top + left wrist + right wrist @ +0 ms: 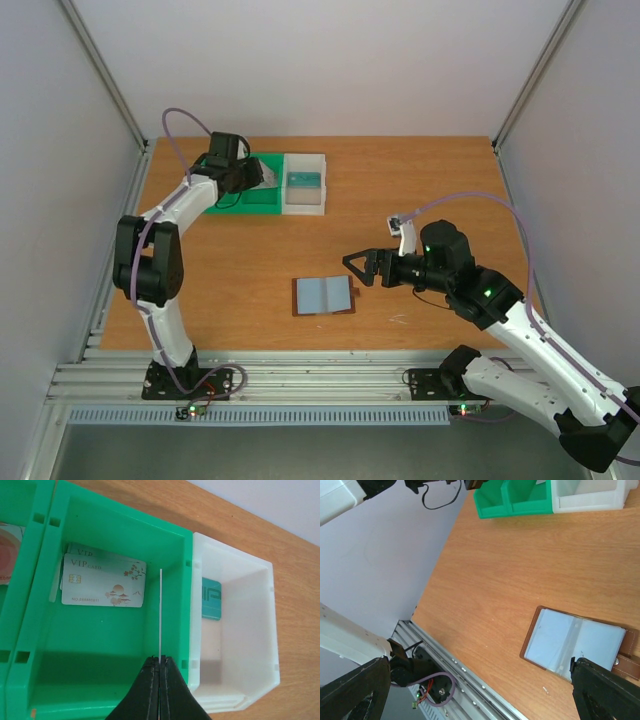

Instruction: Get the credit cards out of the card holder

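My left gripper (159, 666) is pinched shut on a pale credit card (160, 615), held edge-on over the green bin (170, 532), close beside the wall it shares with the white bin (260, 575). To drop it cleanly, I judge I should shift slightly left, toward the VIP cards (102, 582) lying flat there, then part the jaws. The held card's long axis runs straight out from my fingertips. The card holder (324, 296) lies open on the table (250, 240), lining up, long axis left to right. My right gripper (354, 267) hangs wide open just beside it, holding nothing.
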Robot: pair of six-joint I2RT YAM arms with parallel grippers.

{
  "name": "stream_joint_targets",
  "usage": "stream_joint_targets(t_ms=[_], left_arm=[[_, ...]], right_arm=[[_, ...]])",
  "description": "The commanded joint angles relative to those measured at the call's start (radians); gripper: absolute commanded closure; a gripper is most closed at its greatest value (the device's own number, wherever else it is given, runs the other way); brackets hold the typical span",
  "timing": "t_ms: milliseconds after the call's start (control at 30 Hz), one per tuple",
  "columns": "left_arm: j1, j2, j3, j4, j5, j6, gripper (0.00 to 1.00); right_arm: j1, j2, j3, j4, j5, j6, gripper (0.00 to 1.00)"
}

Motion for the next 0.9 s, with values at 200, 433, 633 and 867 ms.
stream_joint_targets(t_ms=[200, 433, 633, 867], left_arm=[[0.008, 0.11, 0.122, 0.019, -0.042, 0.049, 1.0], [0.009, 0.166, 0.185, -0.007, -0.061, 0.068, 1.0], [0.01, 0.199, 0.211, -0.007, -0.058, 0.068, 1.0], [0.01, 0.23, 0.222, -0.004, -0.06, 0.067, 1.0]], right_arm=[[0.0, 0.013, 0.037, -0.012, 0.017, 0.002, 0.02], [0.0, 0.017, 0.042, -0.017, 0.022, 0.003, 0.01], [0.0, 0.018, 0.042, -0.017, 0.026, 0.003, 0.01], [0.0, 0.029, 0.048, -0.022, 0.03, 0.004, 0.02]])
